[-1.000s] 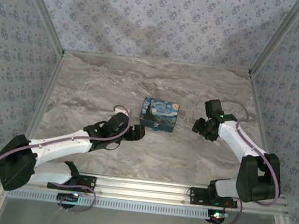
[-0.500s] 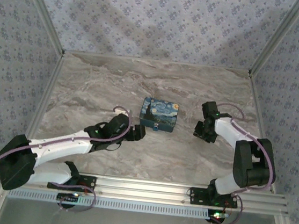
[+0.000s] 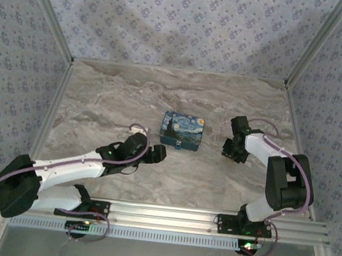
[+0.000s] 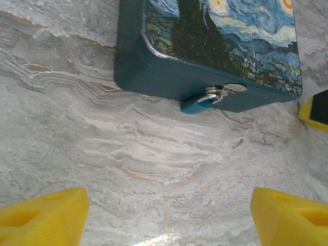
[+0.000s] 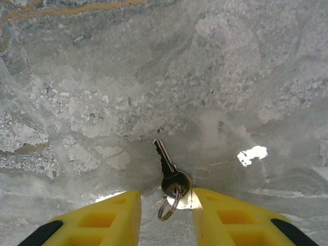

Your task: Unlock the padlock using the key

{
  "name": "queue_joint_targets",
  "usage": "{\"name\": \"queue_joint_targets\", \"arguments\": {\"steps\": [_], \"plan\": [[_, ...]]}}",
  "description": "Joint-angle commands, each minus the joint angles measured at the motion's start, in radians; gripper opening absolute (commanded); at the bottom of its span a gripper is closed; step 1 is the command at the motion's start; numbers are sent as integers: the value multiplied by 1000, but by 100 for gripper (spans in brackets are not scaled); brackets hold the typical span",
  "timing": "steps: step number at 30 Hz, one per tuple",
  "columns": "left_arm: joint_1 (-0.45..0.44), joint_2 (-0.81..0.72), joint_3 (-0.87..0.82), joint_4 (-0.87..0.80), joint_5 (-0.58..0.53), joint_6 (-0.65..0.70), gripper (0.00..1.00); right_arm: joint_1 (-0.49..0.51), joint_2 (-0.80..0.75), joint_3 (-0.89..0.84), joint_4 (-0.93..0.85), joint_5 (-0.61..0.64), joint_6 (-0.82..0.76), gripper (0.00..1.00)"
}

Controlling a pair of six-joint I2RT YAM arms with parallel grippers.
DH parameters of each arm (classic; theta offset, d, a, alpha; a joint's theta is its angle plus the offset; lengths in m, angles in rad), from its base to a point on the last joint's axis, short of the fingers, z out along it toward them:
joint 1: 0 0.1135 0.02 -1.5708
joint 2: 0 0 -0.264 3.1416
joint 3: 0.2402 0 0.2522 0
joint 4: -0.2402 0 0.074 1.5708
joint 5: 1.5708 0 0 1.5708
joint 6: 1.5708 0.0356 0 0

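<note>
Right claw (image 5: 165, 204) stands narrow but not clamped. Its two yellow fingers (image 5: 105, 218) flank the head of the key (image 5: 170, 174), and bench shows between the left finger and the metal. The key lies flat on the marble bench (image 3: 112, 103), blade pointing away from the claw, with its wire ring (image 5: 168, 206) resting between the jaws. In the overhead view this claw (image 3: 230, 149) is down at the bench, well to the right of the box (image 3: 183, 130). Straddling the head rather than the blade looks deliberate: a grip there would leave the blade free to enter a keyhole.

The padlock (image 4: 201, 103), small and dark blue, hangs from the silver hasp on the near face of the box and lies tilted with its body touching the bench. It looks locked and untouched.

The left claw (image 4: 166, 215) is spread wide and empty, hovering low just near-left of the box with its camera aimed at the padlock. That placement suits steadying the box or the lock once the key arrives, though this is only my reading.

Against the picture from a second ago, the right arm has folded in: its elbow sits nearer the box and higher, its wrist has dropped to the bench, and its jaws have drawn closer together. The left arm, box and padlock sit as they did.
</note>
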Motion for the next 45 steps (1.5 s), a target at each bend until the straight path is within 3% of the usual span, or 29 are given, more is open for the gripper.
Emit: {"name": "queue_joint_targets", "arguments": {"steps": [1, 14, 23, 29, 39, 45], "plan": [[-15, 26, 20, 37, 4, -12, 82, -10, 19, 2, -4, 11, 16, 30], [-26, 70, 35, 48, 8, -20, 82, -20, 16, -9, 14, -2, -12, 2], [-26, 53, 52, 34, -14, -15, 82, -20, -187, 5, 20, -38, -75, 0], [-7, 7, 95, -11, -14, 3, 83, -8, -347, 45, 17, -140, -102, 0], [128, -135, 212, -64, 125, 62, 83, 127, -589, 175, 113, -390, -213, 0], [211, -138, 323, -60, 292, 48, 83, 217, -647, 232, 181, -499, -303, 0]]}}
